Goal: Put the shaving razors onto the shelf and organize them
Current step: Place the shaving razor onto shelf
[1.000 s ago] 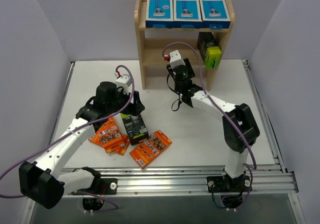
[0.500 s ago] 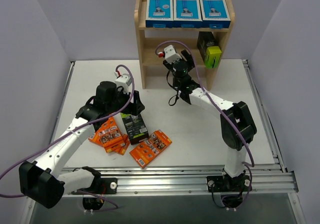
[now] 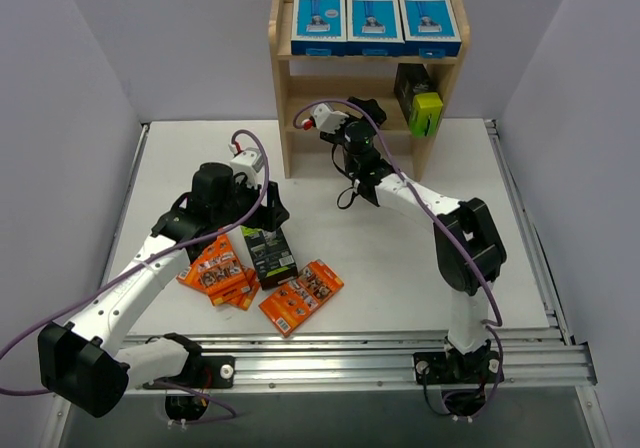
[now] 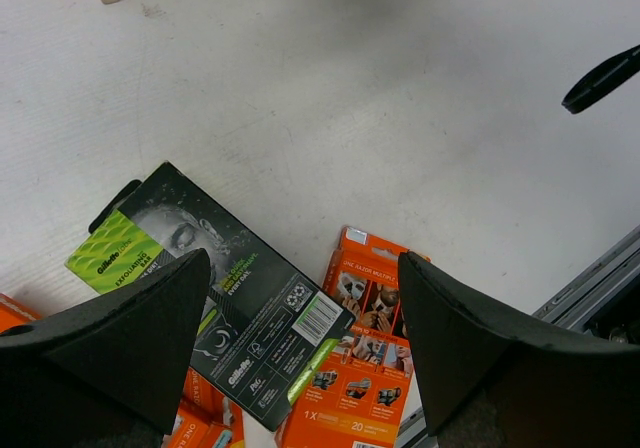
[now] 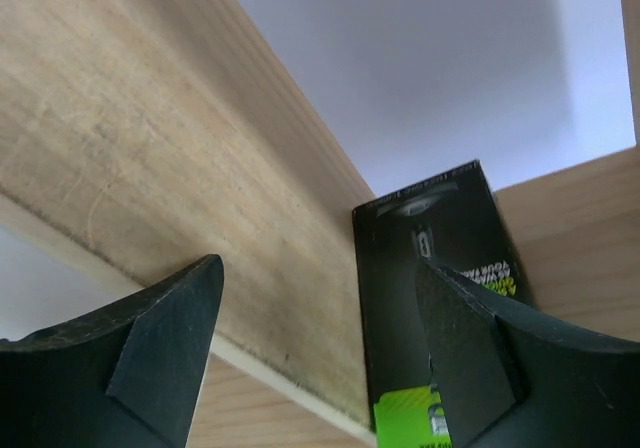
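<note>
The wooden shelf [image 3: 283, 78] stands at the back with three blue-and-white razor boxes [image 3: 373, 18] on its top tier and one black-and-lime box [image 3: 420, 103] upright at the right of the middle tier. My right gripper [image 3: 368, 108] is open and empty at the middle tier's front. In the right wrist view [image 5: 320, 358] that box [image 5: 435, 268] shows just past the right finger, under a shelf board [image 5: 170, 138]. My left gripper [image 3: 262, 213] is open and empty above a second black-and-lime box [image 3: 268, 253] lying flat [image 4: 215, 288]. Orange packs [image 3: 300, 296] lie beside it [image 4: 375, 368].
More orange packs [image 3: 215, 268] are heaped left of the flat black box, partly under it. A metal rail [image 3: 380, 353] runs along the table's near edge. Grey walls close in the left, right and back sides. The shelf's bottom tier [image 3: 310, 128] shows nothing on it.
My right wrist has rolled and risen, bringing its fingers in to the shelf's middle tier. The left arm and the packs on the table have not moved.
</note>
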Controlling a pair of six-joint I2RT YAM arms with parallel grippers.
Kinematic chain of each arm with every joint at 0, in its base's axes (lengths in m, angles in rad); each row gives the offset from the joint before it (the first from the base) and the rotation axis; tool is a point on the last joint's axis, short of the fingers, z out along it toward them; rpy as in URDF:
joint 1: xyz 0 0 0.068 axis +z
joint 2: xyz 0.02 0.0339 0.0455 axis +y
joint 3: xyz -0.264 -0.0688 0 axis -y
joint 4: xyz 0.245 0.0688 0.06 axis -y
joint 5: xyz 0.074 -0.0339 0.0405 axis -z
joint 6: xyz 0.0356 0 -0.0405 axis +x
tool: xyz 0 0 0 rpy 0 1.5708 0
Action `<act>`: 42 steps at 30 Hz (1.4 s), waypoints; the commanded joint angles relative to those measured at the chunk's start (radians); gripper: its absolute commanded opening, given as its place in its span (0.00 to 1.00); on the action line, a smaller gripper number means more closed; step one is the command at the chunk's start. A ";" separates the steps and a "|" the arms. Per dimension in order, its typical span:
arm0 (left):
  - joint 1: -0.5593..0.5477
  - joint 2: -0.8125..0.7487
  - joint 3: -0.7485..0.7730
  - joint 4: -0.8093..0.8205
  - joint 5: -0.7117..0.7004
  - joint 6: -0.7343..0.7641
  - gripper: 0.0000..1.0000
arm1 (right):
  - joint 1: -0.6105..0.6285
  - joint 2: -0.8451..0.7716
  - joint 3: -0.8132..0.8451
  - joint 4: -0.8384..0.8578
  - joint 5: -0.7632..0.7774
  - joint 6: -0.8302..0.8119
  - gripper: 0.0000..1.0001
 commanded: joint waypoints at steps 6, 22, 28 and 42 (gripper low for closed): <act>0.006 0.001 0.029 0.035 -0.022 0.015 0.85 | -0.036 0.070 0.133 -0.015 -0.036 -0.166 0.75; 0.007 0.018 0.033 0.030 -0.034 0.022 0.85 | -0.098 0.191 0.345 -0.163 -0.042 -0.180 0.70; 0.009 0.026 0.034 0.027 -0.037 0.024 0.85 | -0.131 0.223 0.385 -0.200 -0.053 -0.165 0.68; 0.009 0.039 0.036 0.025 -0.048 0.030 0.85 | -0.191 0.298 0.419 -0.175 -0.044 -0.188 0.68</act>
